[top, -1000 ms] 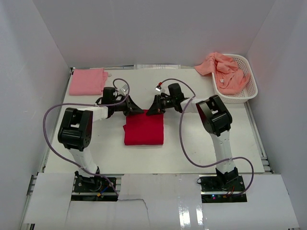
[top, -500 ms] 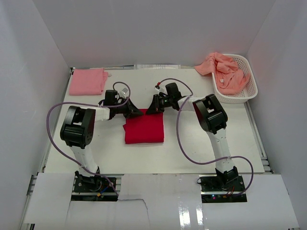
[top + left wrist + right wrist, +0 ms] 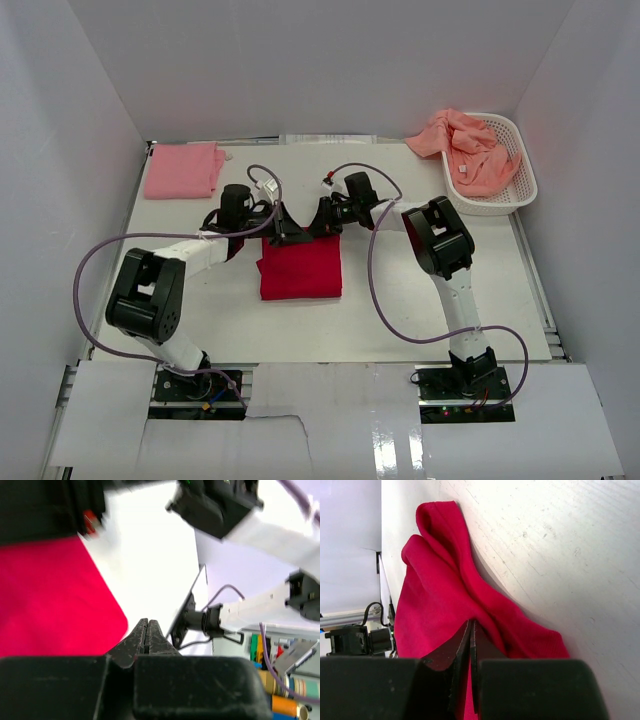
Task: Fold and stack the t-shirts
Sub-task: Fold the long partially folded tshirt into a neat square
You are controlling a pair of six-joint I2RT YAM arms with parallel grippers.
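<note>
A bright red t-shirt (image 3: 300,272) lies folded in a rectangle at the table's middle. My left gripper (image 3: 295,236) is raised well above the level of my right gripper (image 3: 312,232), which is at its far edge. In the left wrist view the left gripper (image 3: 147,623) is shut and holds nothing, with the red t-shirt (image 3: 50,595) just to its left. In the right wrist view the right gripper (image 3: 471,624) is shut on a bunched fold of the red t-shirt (image 3: 440,595). A light pink t-shirt (image 3: 183,170) lies folded at the far left. Salmon-orange t-shirts (image 3: 468,150) are heaped at the far right.
A white latticed basket (image 3: 528,186) at the far right holds the salmon-orange heap, which spills over its left rim. White walls close in the table on three sides. Purple cables loop from both arms over the table.
My left gripper has moved to the right over the red shirt's far edge and has risen higher. The right gripper has moved slightly back.
</note>
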